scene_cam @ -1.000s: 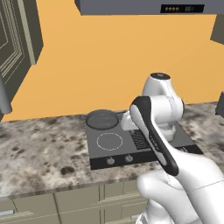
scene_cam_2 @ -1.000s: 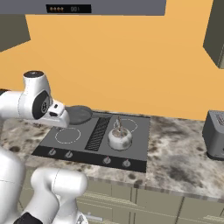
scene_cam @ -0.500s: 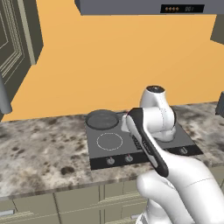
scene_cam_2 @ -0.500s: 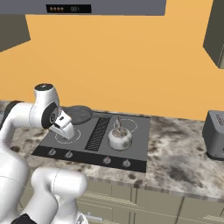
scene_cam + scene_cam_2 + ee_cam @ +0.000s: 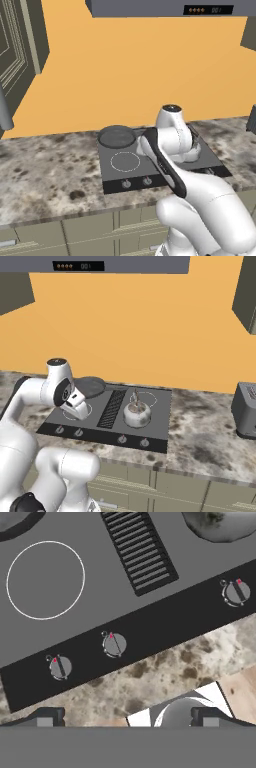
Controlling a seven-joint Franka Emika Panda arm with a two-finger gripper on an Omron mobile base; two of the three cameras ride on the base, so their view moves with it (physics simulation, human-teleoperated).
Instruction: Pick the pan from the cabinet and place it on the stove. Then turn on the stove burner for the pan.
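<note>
While the cabinet [image 5: 20,45] is cut off at the far left of the left base view, with just part of a panelled door showing, the pan [image 5: 116,136] sits on the stove [image 5: 112,172] at its back left corner, and its handle cannot be made out. In the hand view the pan [image 5: 15,521] is only a dark curved sliver at the top left edge. Just in front of it lies a thin white stove burner [image 5: 45,579] ring, bare. Right of that comes the ribbed grille [image 5: 139,549], then a pale kettle [image 5: 136,414] on the right half of the glass, cropped to a blurred grey patch in the hand view. Along the black front strip stand small knobs [image 5: 114,644], three of them visible from the hand. The pincer [image 5: 127,719] hangs above the speckled counter [image 5: 45,175] edge before the knobs, its fingertips [image 5: 47,717] spread wide and holding nothing. At the far right of the right base view a toaster [image 5: 245,408] is cut by the frame.
</note>
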